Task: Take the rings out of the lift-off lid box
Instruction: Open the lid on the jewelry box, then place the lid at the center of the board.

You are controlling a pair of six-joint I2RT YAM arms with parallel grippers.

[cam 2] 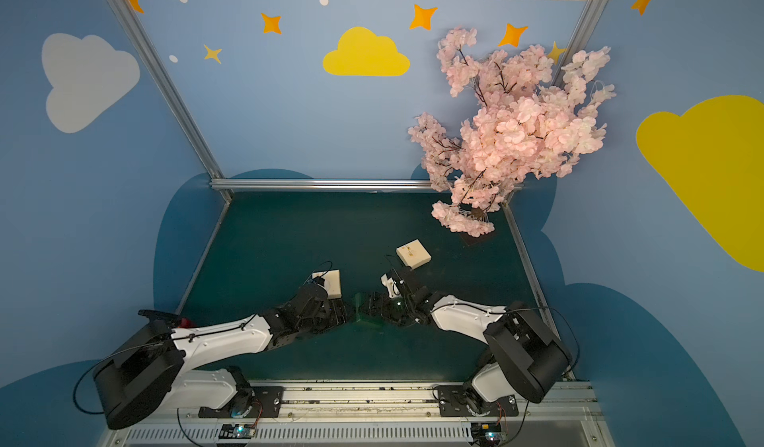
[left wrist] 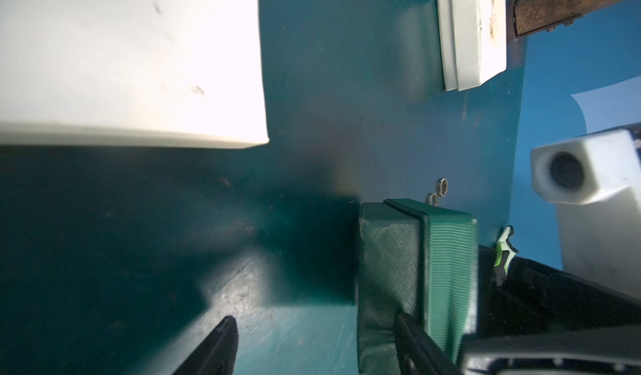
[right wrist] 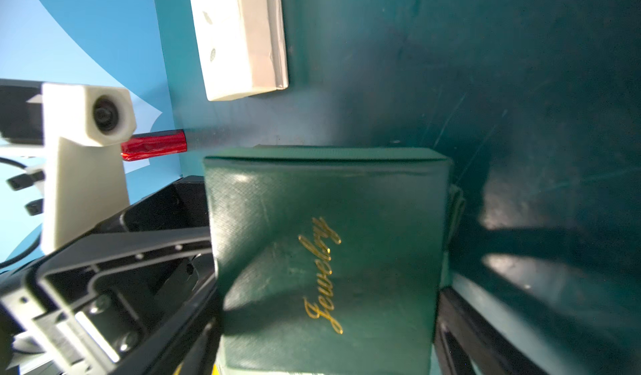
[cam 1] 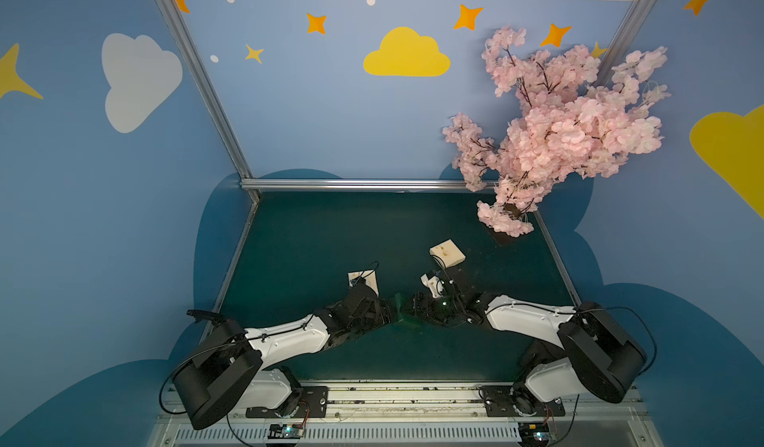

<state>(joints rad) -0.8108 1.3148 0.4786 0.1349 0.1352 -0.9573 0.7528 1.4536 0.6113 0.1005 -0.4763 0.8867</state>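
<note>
Occupying the middle of the dark green bench (cam 1: 330, 234) in both top views, a small green box (cam 1: 403, 307) sits between the wrists of the left arm (cam 1: 289, 335) and the right arm (cam 1: 525, 312), which meet over it from opposite sides and hide their own tips. One cream box (cam 1: 447, 253), closed, lies behind the right wrist, well apart from the green box. A second cream box (cam 1: 367, 284) lies just behind the left wrist, partly covered by it. A pink blossom tree (cam 1: 566, 135) stands at the far right corner. In the left wrist view, the left end effector (left wrist: 314, 347) is spread, with bare bench between its fingers. One finger (left wrist: 412, 342) lies across the green box's textured lid (left wrist: 388, 252); the other stands free. A paler ribbed part (left wrist: 449, 262) of the box shows beside the lid. Two rings (left wrist: 442, 186), thin silvery hoops, lie on the bare bench just beyond the box's edge, outside it and close together; the top views do not resolve them. In the right wrist view, the right end effector (right wrist: 329, 321) stands wide and pinches the green box across its sides. The lid face, with gold "Jewelry" script, fills the gap. A red-wrapped handle (right wrist: 154, 146) lies at the bench edge.
</note>
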